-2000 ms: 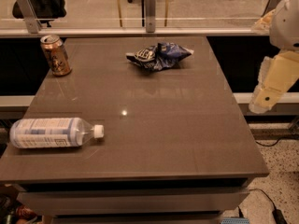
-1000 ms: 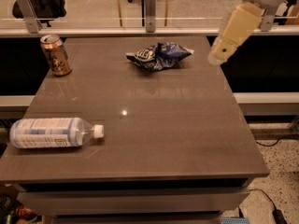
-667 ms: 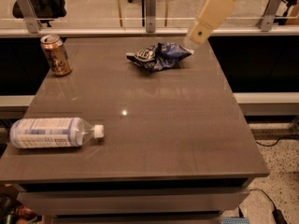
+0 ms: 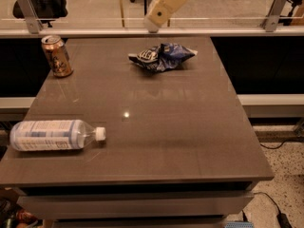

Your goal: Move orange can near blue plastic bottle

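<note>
The orange can (image 4: 56, 55) stands upright at the far left corner of the brown table (image 4: 156, 122). The blue plastic bottle (image 4: 53, 135) lies on its side at the near left edge, white cap pointing right. My gripper (image 4: 153, 24) hangs at the top middle of the view, above the table's far edge and well to the right of the can. It holds nothing that shows.
A dark blue chip bag (image 4: 160, 57) lies crumpled at the far middle of the table. A glass rail with metal posts (image 4: 28, 12) runs behind the table. Cables lie on the speckled floor (image 4: 285, 184) at right.
My arm has swept from the right side of the view to the top middle, moving left over the table's far edge. The can, bottle and bag have not moved.
</note>
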